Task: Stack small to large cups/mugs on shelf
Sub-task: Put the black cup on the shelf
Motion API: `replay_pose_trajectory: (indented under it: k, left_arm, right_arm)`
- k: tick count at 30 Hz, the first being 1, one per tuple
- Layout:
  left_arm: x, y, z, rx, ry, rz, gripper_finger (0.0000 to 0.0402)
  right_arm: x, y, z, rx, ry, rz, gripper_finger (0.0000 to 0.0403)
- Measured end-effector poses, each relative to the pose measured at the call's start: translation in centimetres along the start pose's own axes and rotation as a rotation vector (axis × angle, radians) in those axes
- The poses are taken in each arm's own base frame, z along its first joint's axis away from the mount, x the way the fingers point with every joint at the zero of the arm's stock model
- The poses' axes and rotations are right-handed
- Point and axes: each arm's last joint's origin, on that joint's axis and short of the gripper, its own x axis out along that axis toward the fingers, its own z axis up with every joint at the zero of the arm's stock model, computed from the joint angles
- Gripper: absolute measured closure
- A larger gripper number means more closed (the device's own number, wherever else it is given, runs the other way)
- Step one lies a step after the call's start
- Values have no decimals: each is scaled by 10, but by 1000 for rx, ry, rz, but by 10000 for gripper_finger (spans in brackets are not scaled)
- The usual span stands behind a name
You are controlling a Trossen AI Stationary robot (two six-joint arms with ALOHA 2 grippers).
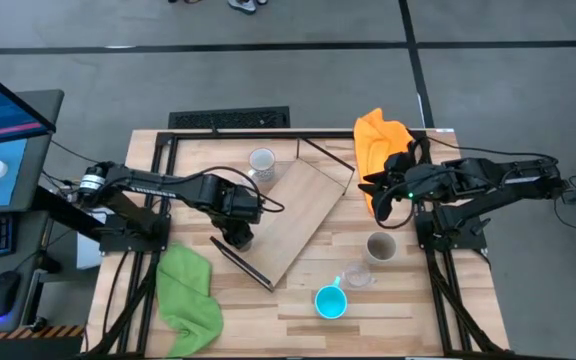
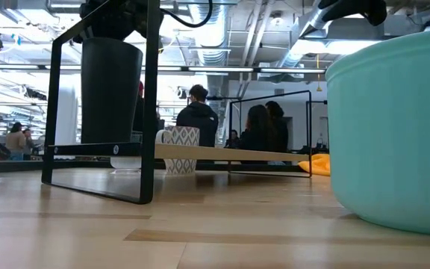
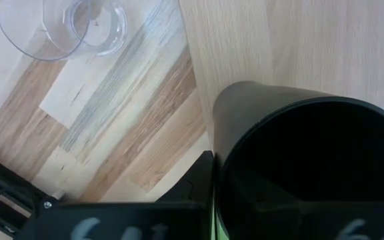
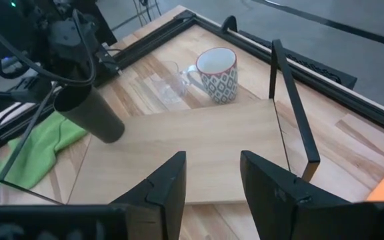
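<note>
1. The shelf (image 1: 303, 215), a stiff board, lies diagonally mid-table.
2. The black cup (image 4: 89, 110), probably rigid and light, hangs over the shelf's near-left end, clamped at its rim by the left gripper (image 1: 236, 203).
3. The right gripper (image 4: 212, 180) waits spread and empty near the shelf's far-right end.

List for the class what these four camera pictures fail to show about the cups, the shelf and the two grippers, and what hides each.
- Left gripper: fingers hidden in the high view by the arm, in the left wrist view by the black cup.
- Whether the black cup touches the shelf: unclear in every view.
- Bright blue mug: cut off by the low view's edge.
- Clear glass: rim cropped in the left wrist view.
- Right gripper: open, empty.
</note>
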Motion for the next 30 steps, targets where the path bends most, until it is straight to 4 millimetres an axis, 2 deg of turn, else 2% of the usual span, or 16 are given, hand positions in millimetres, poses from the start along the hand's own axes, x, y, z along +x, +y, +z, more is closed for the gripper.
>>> replay_pose_trajectory:
  k: [9,26,30]
  left_arm:
    - [0,0,0,2,0,-2,391]
    - [-1,-1,0,12,4,-23,389]
    - [-2,0,0,17,1,-26,363]
  right_arm:
    - [0,0,0,0,0,0,238]
    - [0,0,0,1,0,0,194]
    - [0,0,0,1,0,0,181]
